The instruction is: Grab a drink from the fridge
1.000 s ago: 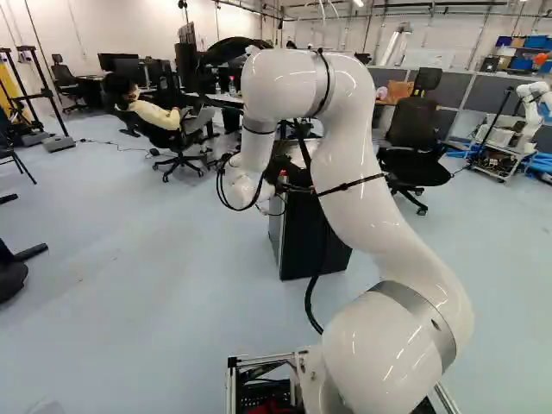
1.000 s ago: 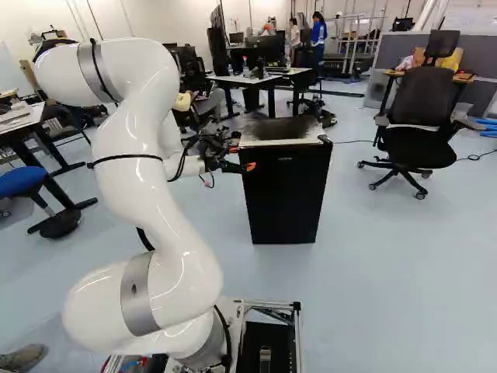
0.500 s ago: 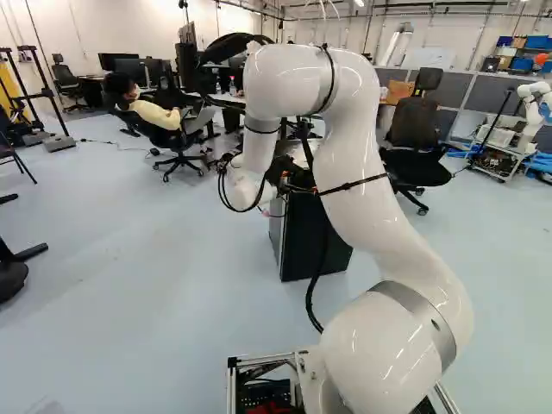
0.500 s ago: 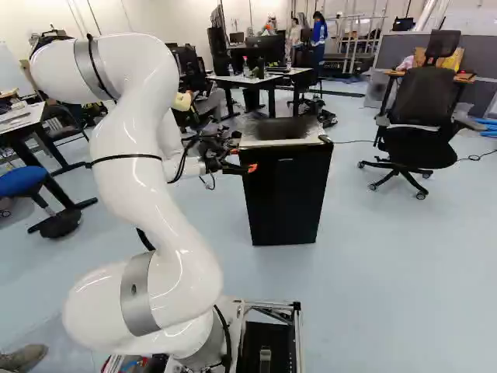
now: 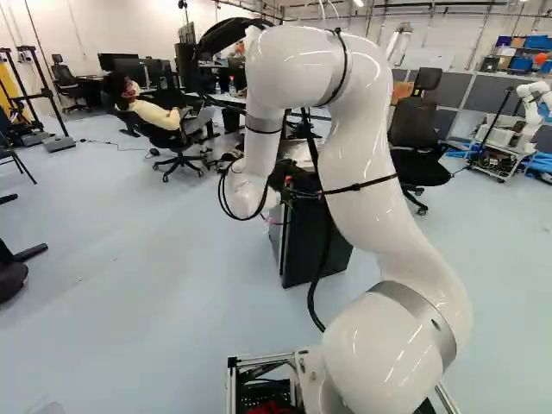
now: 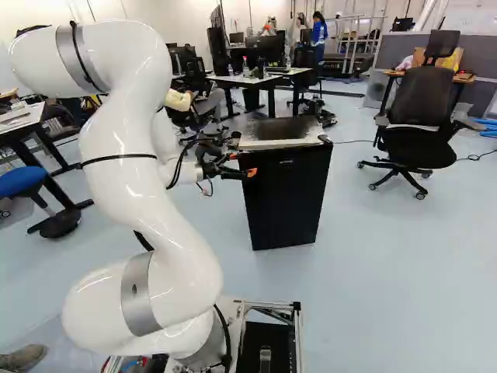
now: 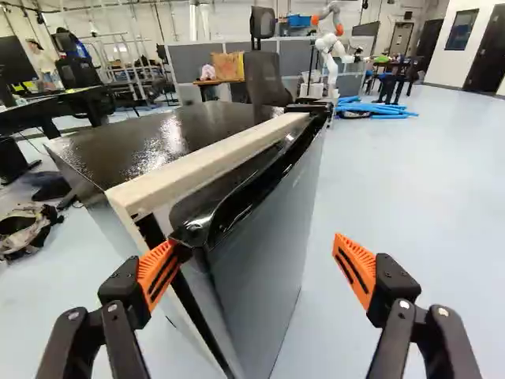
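- The black fridge [image 6: 284, 198] stands on the floor [image 6: 373, 272] ahead of your base.
- Your jaws are wide open, the fridge's door [image 7: 264, 253] partly between them.
- One orange pad [image 7: 158, 271] is at the door's near top corner.

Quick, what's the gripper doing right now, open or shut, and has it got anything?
Gripper: open, fingers wide apart, holding nothing; one orange pad is right at the fridge door's edge.

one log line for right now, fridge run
arm by fridge | jaws open, nothing held | one pad at door's top corner, other pad off its front | no drink grabbed
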Robot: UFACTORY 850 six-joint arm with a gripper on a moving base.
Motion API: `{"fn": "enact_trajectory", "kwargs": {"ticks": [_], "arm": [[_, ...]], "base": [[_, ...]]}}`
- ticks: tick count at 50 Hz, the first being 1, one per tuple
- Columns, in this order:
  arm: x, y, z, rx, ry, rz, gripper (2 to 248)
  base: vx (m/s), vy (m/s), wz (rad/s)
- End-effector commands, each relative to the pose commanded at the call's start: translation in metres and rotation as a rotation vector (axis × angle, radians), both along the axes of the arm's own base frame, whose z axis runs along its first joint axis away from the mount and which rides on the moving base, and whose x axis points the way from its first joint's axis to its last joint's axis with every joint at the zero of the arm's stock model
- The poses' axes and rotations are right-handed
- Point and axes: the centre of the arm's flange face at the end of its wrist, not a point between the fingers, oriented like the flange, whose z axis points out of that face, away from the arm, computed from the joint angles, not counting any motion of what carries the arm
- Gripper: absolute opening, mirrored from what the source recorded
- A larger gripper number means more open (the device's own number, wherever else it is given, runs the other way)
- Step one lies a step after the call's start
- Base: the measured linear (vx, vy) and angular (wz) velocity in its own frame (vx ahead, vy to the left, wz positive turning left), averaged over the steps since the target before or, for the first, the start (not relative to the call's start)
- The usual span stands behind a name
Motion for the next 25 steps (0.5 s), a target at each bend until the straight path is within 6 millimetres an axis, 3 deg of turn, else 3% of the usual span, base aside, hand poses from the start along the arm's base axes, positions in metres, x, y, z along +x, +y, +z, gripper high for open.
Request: {"fn": "enact_trajectory", "kwargs": {"ticks": [25], "arm": [[-0.057,-0.005,0.003,-0.029,0.061,0.043,247]], "base": [[0.000,0.000,0.000]]}}
